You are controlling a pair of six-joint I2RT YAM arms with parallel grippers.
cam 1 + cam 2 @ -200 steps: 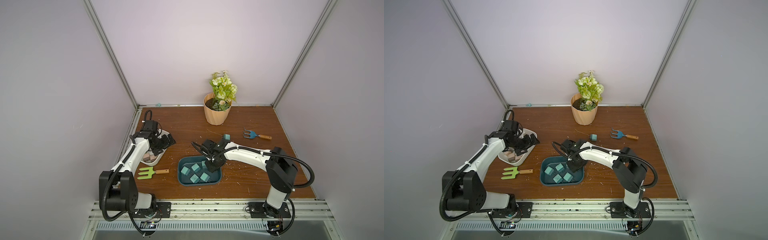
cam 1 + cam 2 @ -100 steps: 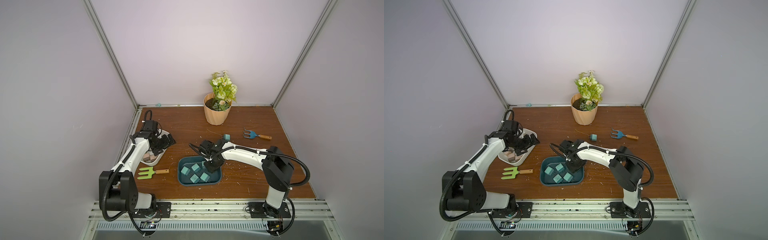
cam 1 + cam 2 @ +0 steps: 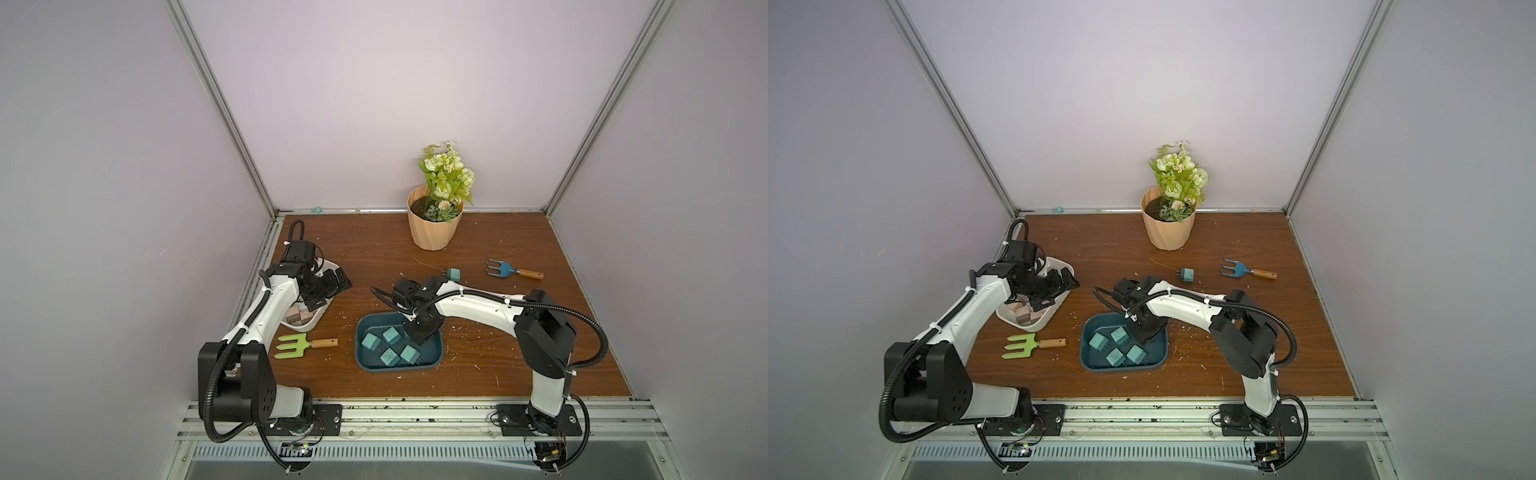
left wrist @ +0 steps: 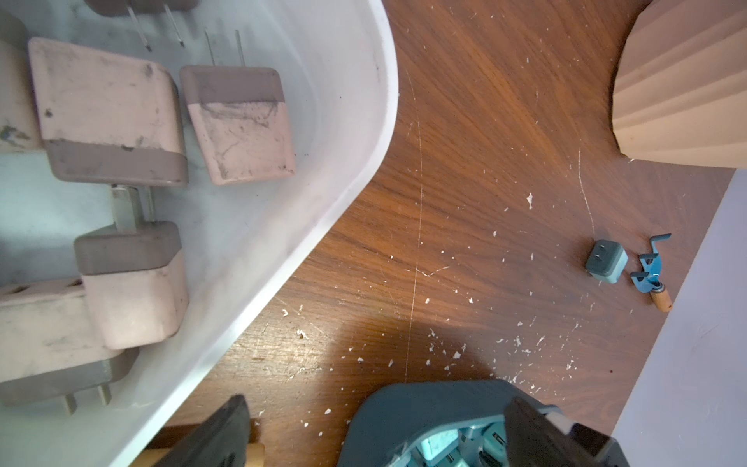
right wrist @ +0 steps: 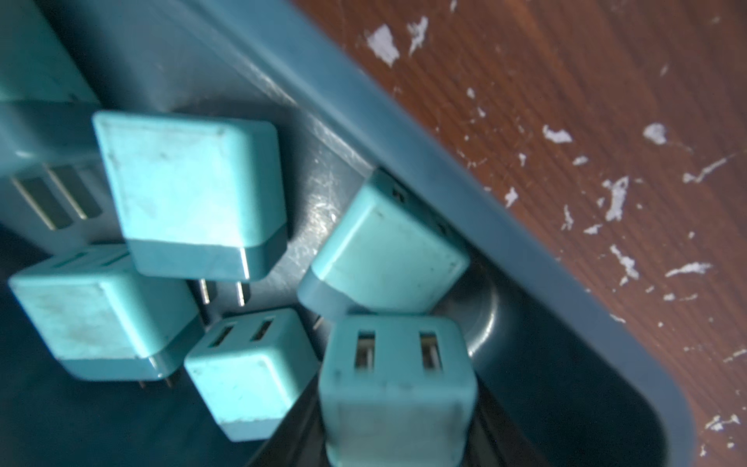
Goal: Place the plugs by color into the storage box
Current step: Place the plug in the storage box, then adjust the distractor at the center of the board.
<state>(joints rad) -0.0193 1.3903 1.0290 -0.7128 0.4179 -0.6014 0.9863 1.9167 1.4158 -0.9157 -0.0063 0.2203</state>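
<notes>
Several teal plugs (image 3: 390, 334) (image 5: 190, 186) lie in the dark teal tray (image 3: 399, 368) (image 3: 1121, 368). My right gripper (image 3: 419, 332) (image 3: 1144, 332) (image 5: 396, 404) hangs low inside that tray's far right corner, shut on one more teal plug (image 5: 396, 388), socket end up. A single teal plug (image 3: 455, 274) (image 3: 1187, 274) (image 4: 606, 260) lies loose on the table behind it. Beige-pink plugs (image 3: 299, 320) (image 4: 105, 109) fill the white tray (image 3: 313, 322) (image 3: 1059, 262) (image 4: 364, 161). Over the white tray's right edge my left gripper (image 3: 332, 282) (image 3: 1065, 282) (image 4: 376, 404) stands open and holds nothing.
A peach flower pot (image 3: 434, 228) stands at the back. A blue garden fork (image 3: 505, 270) lies right of the loose plug. A green garden fork (image 3: 293, 345) lies between the two trays near the front. White flecks are scattered over the wooden table.
My right gripper has shifted left and down into the teal tray with its plug. The left arm has stayed still.
</notes>
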